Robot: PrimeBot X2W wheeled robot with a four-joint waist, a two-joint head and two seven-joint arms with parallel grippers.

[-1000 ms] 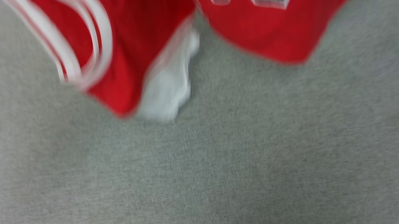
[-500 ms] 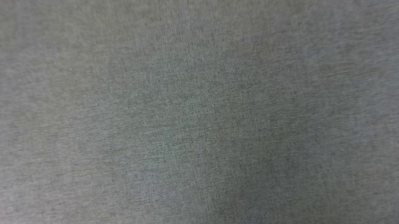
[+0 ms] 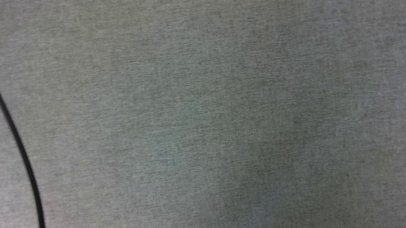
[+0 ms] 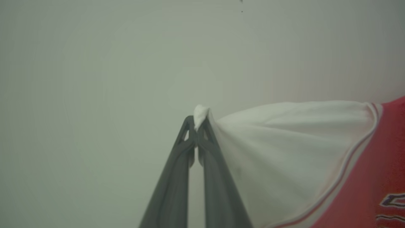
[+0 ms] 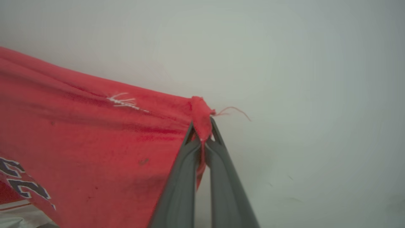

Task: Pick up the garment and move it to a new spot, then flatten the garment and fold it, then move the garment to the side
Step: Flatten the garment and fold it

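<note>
In the left wrist view, my left gripper is shut on the tip of a white sleeve of the garment, which stretches away to the right into red cloth with striped trim. In the right wrist view, my right gripper is shut on a bunched red corner of the garment; the red cloth spreads to the left, with black white-outlined lettering at the lower left. Loose threads stick out at the pinched corner.
The head view looks down on a grey cloth-covered surface. A thin black cable curves down its left side. Behind both grippers lies a plain pale background.
The head view has swung: the red garment that hung at its top a second ago has left that view, and the black cable has shifted rightward in it. That is camera motion.
</note>
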